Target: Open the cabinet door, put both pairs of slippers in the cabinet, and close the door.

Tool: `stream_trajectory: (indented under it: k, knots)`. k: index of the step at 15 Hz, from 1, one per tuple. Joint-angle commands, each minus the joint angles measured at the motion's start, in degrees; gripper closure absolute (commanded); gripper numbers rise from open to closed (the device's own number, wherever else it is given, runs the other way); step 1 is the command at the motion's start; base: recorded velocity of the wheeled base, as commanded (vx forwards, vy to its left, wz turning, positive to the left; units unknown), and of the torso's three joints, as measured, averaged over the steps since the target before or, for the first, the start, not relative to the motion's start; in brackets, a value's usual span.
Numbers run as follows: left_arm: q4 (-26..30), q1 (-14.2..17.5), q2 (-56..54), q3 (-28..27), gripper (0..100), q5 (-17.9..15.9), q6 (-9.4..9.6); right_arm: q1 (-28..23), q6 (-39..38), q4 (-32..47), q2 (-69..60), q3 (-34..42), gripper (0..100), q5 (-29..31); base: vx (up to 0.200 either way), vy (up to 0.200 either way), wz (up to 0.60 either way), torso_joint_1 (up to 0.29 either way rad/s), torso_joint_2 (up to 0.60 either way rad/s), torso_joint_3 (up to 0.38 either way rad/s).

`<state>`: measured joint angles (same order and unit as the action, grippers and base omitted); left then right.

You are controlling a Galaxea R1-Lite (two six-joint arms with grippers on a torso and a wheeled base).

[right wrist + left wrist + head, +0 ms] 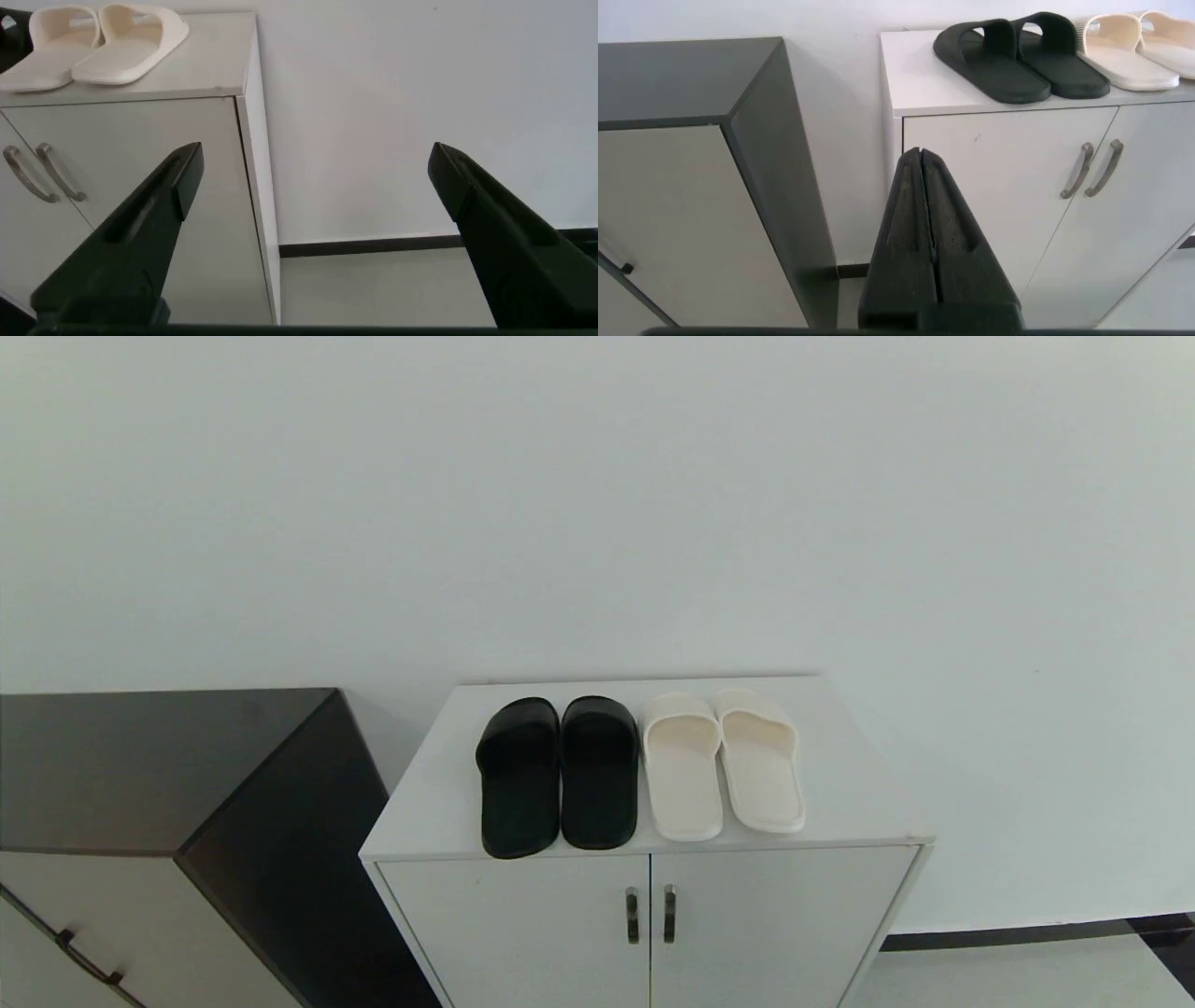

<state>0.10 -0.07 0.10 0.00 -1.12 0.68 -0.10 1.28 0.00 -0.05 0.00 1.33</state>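
Observation:
A white cabinet [766, 924] stands against the wall, both doors closed, with two metal handles [650, 915] at the middle seam. On its top lie a pair of black slippers [558, 775] and, to their right, a pair of cream slippers [724, 763]. My left gripper [922, 154] is shut, low in front of the cabinet's left door [999, 196], with the black slippers [1022, 58] above it. My right gripper [318, 163] is open, off the cabinet's right side [257, 187], away from the cream slippers [98, 42]. Nothing is held.
A dark-topped cabinet [168, 765] with a light front stands close to the left of the white one. Bare wall rises behind. White floor with a dark skirting strip [1027, 933] lies to the right.

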Motion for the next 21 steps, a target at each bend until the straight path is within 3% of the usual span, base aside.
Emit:
stream_trajectory:
  k: [1,3,4,5,6,7,8,9,11,14,18,21]
  knots:
    - [-0.01,-0.01,0.08,0.00,100,-0.02,0.02,0.10,-0.31,-0.18,0.05,0.00,0,-0.01,0.000,0.000,0.00,0.000,0.00,0.000]
    - [-0.01,-0.01,0.08,0.00,100,-0.02,0.11,0.10,-1.46,-0.79,0.05,0.00,0,0.08,0.000,0.000,0.00,0.000,0.00,0.000]
    - [-0.01,-0.01,0.08,0.00,100,-0.11,0.20,0.27,-5.32,-1.76,0.58,-6.86,0,0.17,0.000,0.000,0.00,0.000,0.00,0.000]
    - [-0.01,-0.01,0.08,0.00,100,-0.28,0.20,1.59,-14.55,1.76,4.44,-18.54,0,-1.50,0.000,0.000,0.00,0.000,0.00,0.000]
    - [0.08,-0.01,0.08,0.00,100,-0.28,0.28,2.65,-16.57,8.00,7.61,-25.05,0,-5.99,0.000,0.000,0.00,0.000,0.00,0.000]
    - [-0.01,-0.01,0.08,0.00,100,-0.28,0.28,3.09,-16.05,13.54,12.27,-26.89,0,-12.67,0.000,0.000,0.00,0.000,0.00,0.000]
    - [-0.01,-0.01,0.08,0.00,100,-0.28,0.28,3.09,-15.61,13.80,15.34,-26.72,0,-15.74,0.000,0.000,0.00,0.000,0.00,0.000]
    - [-0.01,-0.01,0.08,0.00,100,-0.28,0.28,3.17,-13.85,12.66,25.01,-26.10,0,-23.48,0.000,0.000,0.00,0.000,0.00,0.000]
    - [-0.01,-0.01,0.08,0.00,100,-0.28,0.37,3.88,-13.85,4.83,39.69,-26.19,0,-26.20,0.000,0.000,0.00,0.000,0.00,0.000]
    - [-0.01,-0.01,0.08,0.00,100,-0.28,0.28,7.83,-14.29,-4.66,51.38,-27.07,0,-23.83,0.000,0.000,0.00,0.000,0.00,0.000]
    - [-0.01,-0.01,0.08,0.00,100,-0.28,0.28,25.94,-19.91,-5.89,62.19,-34.28,0,-9.06,0.000,0.000,0.00,0.000,0.00,0.000]
    - [-0.01,-0.01,0.08,0.00,100,-0.28,0.28,34.55,-23.16,-12.48,72.29,-39.11,0,2.54,0.000,0.000,0.00,0.000,0.00,0.000]
